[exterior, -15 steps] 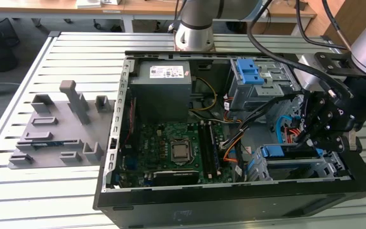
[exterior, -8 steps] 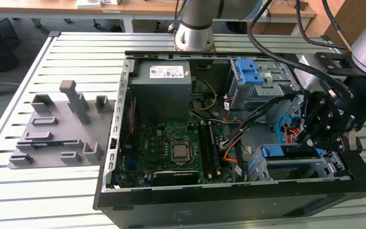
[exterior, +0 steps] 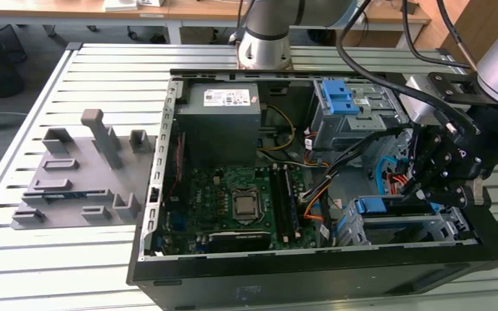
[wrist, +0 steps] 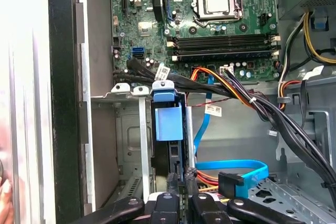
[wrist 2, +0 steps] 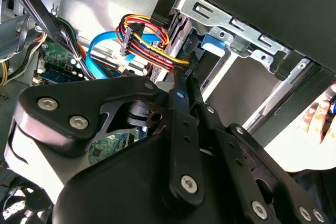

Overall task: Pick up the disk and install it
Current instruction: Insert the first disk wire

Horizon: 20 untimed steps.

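Note:
The disk stands on edge in the lower drive bay at the front right of the open computer case. Its blue bracket shows in all views. The disk's dark thin edge runs from the bracket back to my gripper. My gripper hangs over the bay's right end, fingers closed narrowly on the disk's near edge. The disk's flat face is hidden.
Orange, red and blue cables run close beside the bay. An upper drive cage with a blue-latched tray sits behind it. The motherboard fills the case's middle. A grey fixture lies outside the case, at the exterior view's left. A person's hand rests by the case edge.

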### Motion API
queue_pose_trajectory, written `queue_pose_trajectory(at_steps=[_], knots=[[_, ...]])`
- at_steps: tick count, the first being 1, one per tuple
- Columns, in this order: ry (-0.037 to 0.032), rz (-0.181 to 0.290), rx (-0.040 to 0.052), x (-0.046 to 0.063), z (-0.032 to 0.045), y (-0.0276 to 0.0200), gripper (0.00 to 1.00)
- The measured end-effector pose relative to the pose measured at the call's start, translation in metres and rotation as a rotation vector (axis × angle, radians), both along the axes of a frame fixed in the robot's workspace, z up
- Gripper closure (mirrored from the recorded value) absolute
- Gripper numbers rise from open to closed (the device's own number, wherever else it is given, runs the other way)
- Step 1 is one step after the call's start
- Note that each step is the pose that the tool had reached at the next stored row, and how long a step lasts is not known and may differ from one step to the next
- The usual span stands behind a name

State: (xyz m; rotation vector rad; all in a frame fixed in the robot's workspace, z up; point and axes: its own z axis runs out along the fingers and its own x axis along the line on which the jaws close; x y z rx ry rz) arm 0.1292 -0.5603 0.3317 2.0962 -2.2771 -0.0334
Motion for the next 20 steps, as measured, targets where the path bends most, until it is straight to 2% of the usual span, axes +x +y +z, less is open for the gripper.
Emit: queue_pose_trajectory(at_steps=[8, 16, 17, 20], knots=[[0.0137, 0.000, 0.0017, 0.0019, -0.0017, 0.0000, 0.84], [0.0144, 0.000, 0.0018, 0.0019, -0.0017, 0.0000, 0.83], [0.0144, 0.000, 0.0019, 0.0019, -0.0015, 0.0000, 0.76], [0.0144, 0.000, 0.0017, 0.0019, 0.0014, 0.0000, 0.76]])
